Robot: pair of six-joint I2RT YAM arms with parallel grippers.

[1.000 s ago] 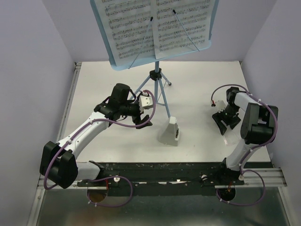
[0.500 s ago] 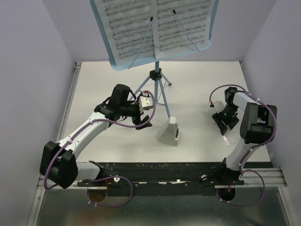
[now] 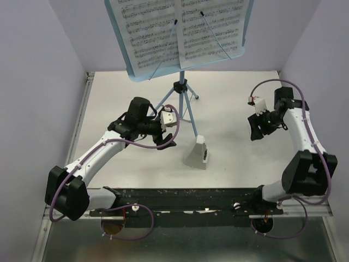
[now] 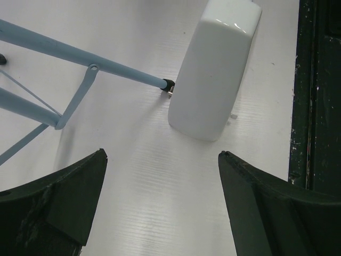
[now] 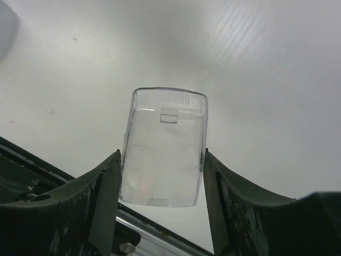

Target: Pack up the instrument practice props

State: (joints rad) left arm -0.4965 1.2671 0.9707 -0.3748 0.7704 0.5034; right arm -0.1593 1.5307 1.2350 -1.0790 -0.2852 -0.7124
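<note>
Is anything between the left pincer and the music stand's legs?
Nothing visible. The open left pincer faces the music stand's legs over bare table; a white tapered box sits at one foot, off to the side. The right pincer is closed on a clear cover.

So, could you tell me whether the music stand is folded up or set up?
Set up: the music stand stands upright on spread tripod legs, both sheet-music pages resting on its tray.
</note>
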